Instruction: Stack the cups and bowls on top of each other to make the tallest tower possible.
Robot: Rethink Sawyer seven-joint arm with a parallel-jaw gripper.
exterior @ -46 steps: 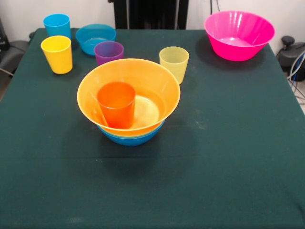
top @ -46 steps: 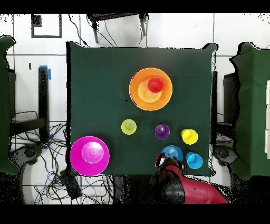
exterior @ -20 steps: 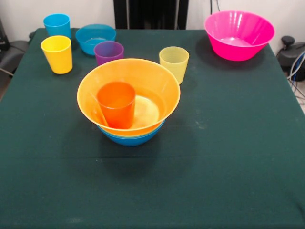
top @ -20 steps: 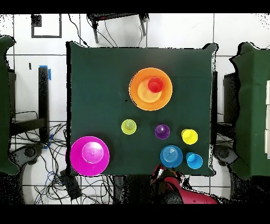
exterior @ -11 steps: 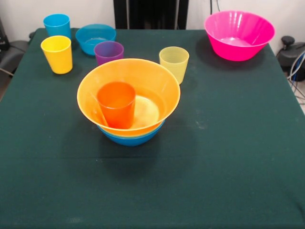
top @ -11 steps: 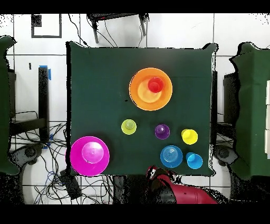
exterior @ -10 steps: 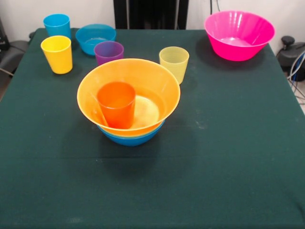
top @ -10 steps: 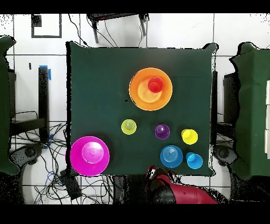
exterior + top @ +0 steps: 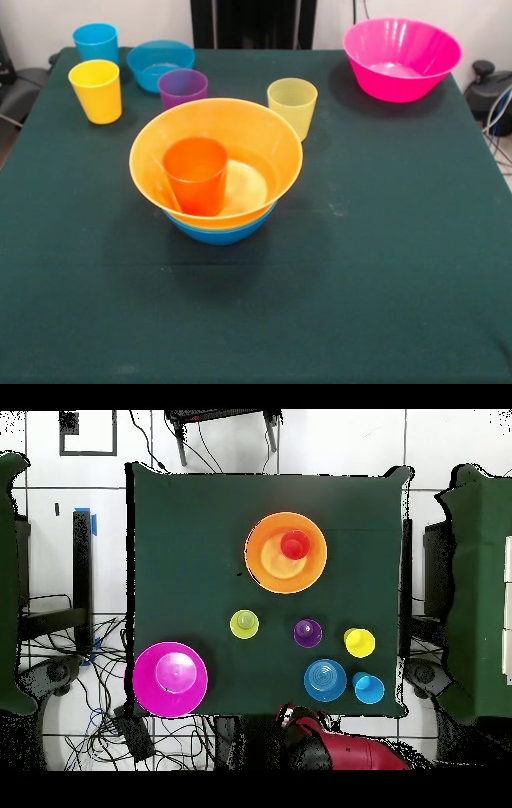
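Ahead of you, front view: the translucent orange plastic cup (image 9: 196, 174) stands inside the large orange-yellow bowl (image 9: 264, 136), nested on a blue bowl (image 9: 220, 233). Overhead: your gripper (image 9: 292, 717) sits off the green-clothed table (image 9: 180, 544), well apart from that tower (image 9: 268, 559); its opening cannot be told.

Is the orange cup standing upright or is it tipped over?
Upright. The orange cup stands inside the big orange-yellow bowl, open mouth up, and the overhead view shows its rim as a full circle.
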